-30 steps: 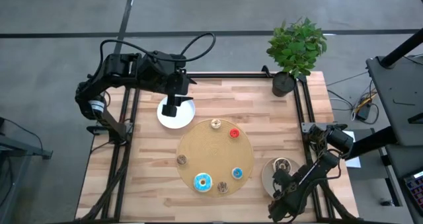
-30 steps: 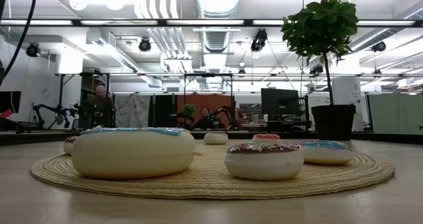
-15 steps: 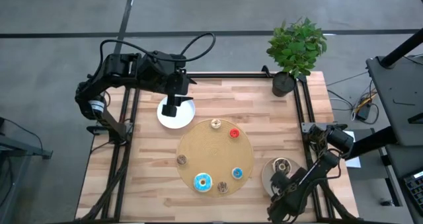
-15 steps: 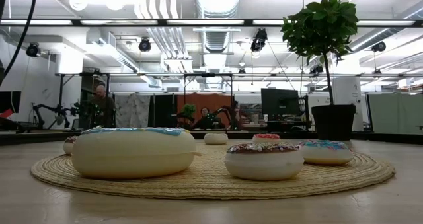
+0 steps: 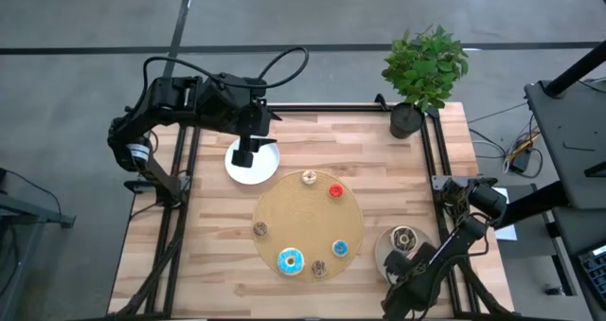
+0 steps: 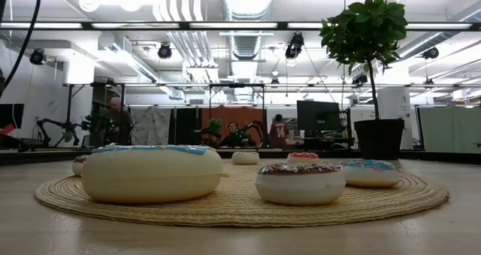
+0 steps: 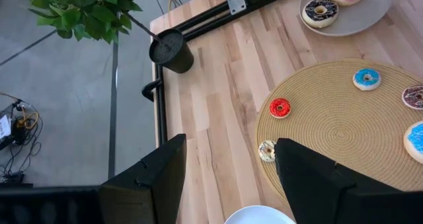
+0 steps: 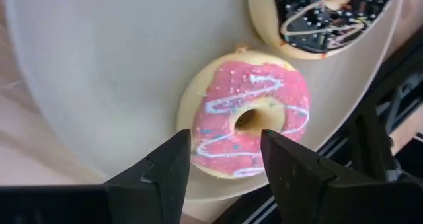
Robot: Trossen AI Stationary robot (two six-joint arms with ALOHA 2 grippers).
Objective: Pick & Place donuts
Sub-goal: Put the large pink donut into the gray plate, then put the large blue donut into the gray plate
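Several small donuts lie on the round woven mat [image 5: 305,212], among them a red one [image 5: 335,190] and a blue-iced one [image 5: 291,260]. On the beige plate [image 5: 383,243] at the near right lie a chocolate donut [image 5: 404,237] and a pink-iced donut [image 8: 251,118]. My right gripper [image 8: 225,151] is open and points down over the pink donut, one finger on either side of its near part. Whether the fingers touch it, I cannot tell. My left gripper [image 5: 244,155] hangs open, high over the white plate [image 5: 268,169] at the far left.
A potted plant [image 5: 423,75] stands at the table's far right corner. Black frame rails [image 5: 437,160] run along the table's left and right sides. The chocolate donut [image 8: 330,12] lies close beside the pink one on the plate [image 8: 99,72]. People show in the room behind.
My right hand has tipped and rolled a little over the beige plate without leaving it. The donuts on the mat lie as before. A person in red has come into the room behind.
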